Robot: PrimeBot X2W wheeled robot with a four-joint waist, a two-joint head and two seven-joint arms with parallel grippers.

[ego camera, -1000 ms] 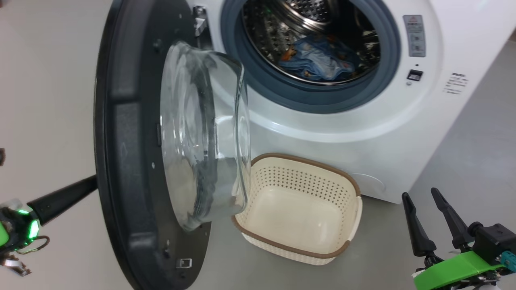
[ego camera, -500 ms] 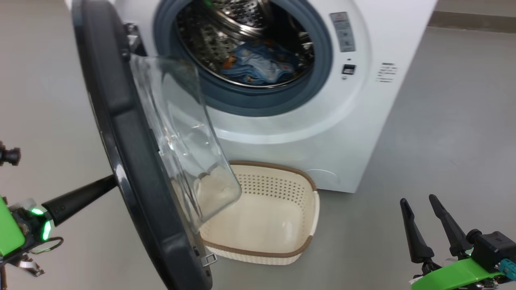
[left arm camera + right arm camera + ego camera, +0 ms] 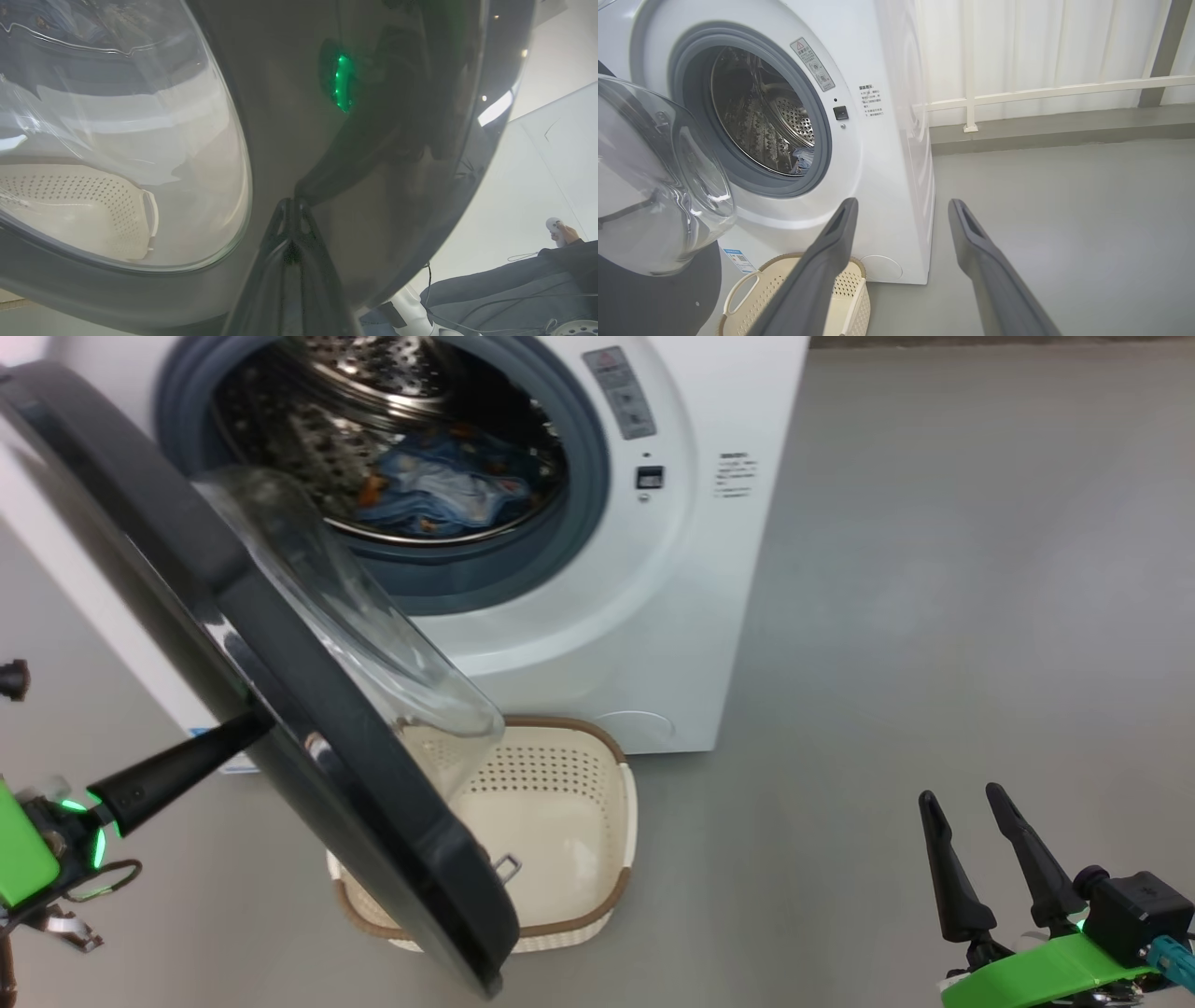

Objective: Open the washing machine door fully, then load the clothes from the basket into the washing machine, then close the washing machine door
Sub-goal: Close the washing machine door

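Note:
The white washing machine [image 3: 607,616] stands with its drum uncovered, and light-blue clothes [image 3: 439,490] lie inside. The washing machine door [image 3: 280,709], black-rimmed with a bulging glass centre, hangs partway open over the cream basket [image 3: 560,803], whose visible inside holds nothing. My left gripper [image 3: 252,728] is shut, its tip against the door's outer face; in the left wrist view the joined fingertips [image 3: 289,205] touch the glossy rim. My right gripper [image 3: 962,798] is open above the floor at the lower right, holding nothing. The right wrist view shows that gripper [image 3: 901,207], the machine [image 3: 887,163] and the basket [image 3: 852,291].
Grey floor [image 3: 934,616] stretches to the right of the machine. A white railing [image 3: 1041,88] and curtain stand behind it. In the left wrist view a person's hand [image 3: 558,228] with a dark sleeve holds a small white device.
The door has swung from edge-on toward the drum opening, with my shut left gripper against its outer face. The camera has turned right, shifting the whole picture left. The right gripper stays open.

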